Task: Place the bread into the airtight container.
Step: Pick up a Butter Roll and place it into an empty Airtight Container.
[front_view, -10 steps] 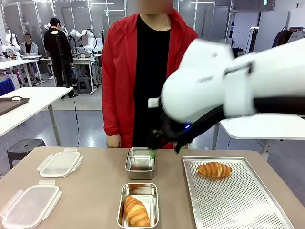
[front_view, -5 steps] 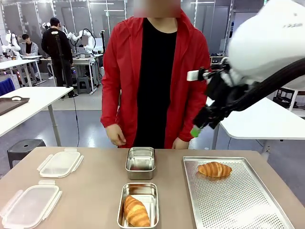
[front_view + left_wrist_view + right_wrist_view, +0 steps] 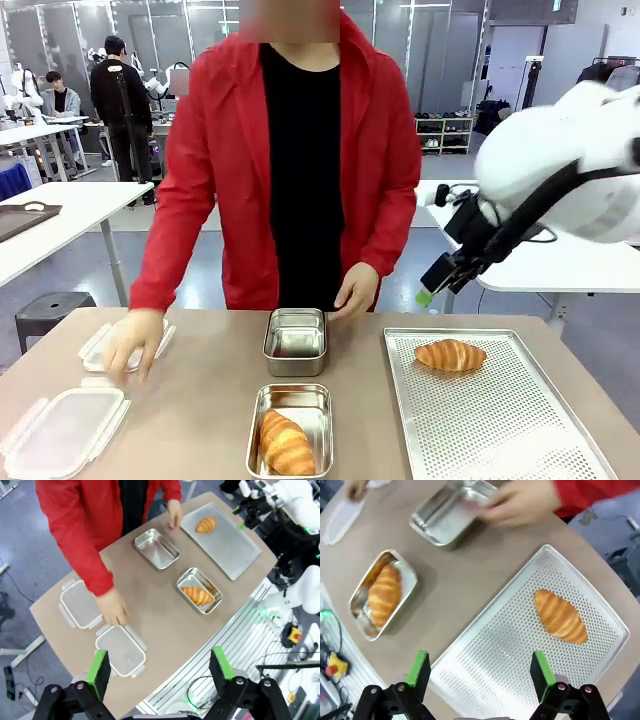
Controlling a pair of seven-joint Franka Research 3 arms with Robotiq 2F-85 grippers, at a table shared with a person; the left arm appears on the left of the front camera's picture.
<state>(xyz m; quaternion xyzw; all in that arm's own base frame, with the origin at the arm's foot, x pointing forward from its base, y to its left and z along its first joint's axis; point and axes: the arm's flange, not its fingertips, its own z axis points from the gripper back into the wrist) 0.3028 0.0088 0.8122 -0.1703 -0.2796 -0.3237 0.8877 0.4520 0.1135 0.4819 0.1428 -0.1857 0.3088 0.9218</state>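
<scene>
Hovering well above croissant [image 3: 561,616] with right gripper [image 3: 478,662] agape, empty.
Likely light, flaky (crushable): pinch gently across thick middle.

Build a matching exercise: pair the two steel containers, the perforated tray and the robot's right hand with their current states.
1. far steel container
2. near steel container
3. perforated tray
4. right hand

A. open, above the table
B. croissant at its far end
C. empty
D. croissant inside

Pairs: 1-C, 2-D, 3-B, 4-A
</scene>
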